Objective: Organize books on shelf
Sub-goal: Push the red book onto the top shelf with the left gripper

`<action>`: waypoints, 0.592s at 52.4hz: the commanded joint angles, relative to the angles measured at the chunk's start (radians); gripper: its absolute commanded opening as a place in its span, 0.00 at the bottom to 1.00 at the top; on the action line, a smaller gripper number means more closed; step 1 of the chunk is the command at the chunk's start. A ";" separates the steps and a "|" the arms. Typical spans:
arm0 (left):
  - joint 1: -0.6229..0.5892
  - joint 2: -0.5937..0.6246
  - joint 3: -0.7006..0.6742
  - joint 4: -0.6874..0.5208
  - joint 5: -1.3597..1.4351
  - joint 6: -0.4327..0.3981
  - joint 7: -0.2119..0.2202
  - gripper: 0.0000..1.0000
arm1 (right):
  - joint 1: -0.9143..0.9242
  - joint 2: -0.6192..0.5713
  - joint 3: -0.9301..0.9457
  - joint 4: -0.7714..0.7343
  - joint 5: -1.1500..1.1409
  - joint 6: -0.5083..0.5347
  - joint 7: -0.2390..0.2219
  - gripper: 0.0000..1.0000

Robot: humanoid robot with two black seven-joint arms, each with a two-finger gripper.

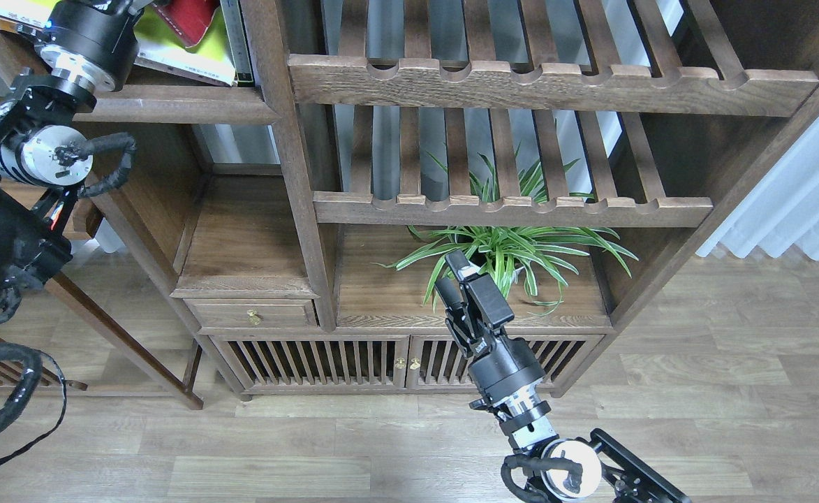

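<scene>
A red book (189,15) lies tilted on a yellow-green book (179,50) on the dark-brown plank shelf (186,108) at the top left. My left gripper (130,4) is at the view's top edge, right against the red book's left side. Its fingers are cut off, so I cannot tell its state or whether it holds the book. My right gripper (461,272) is low in front of the cabinet, by the plant, open and empty.
A thin upright book (233,35) stands against the post (287,140) to the right of the stack. Two slatted racks (521,84) fill the right bay. A spider plant (521,244) sits below them. A small drawer (255,314) and slatted cabinet doors (311,363) are lower down.
</scene>
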State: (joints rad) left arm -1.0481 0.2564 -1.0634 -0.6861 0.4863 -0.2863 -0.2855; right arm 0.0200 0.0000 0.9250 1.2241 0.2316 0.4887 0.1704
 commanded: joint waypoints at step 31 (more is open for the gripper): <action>-0.188 0.000 -0.018 0.062 -0.014 0.010 0.002 0.36 | 0.001 0.000 0.000 0.000 0.000 0.000 -0.002 0.86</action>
State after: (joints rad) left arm -1.2034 0.2561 -1.0789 -0.6357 0.4748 -0.2778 -0.2858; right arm 0.0200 0.0000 0.9243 1.2241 0.2316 0.4887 0.1703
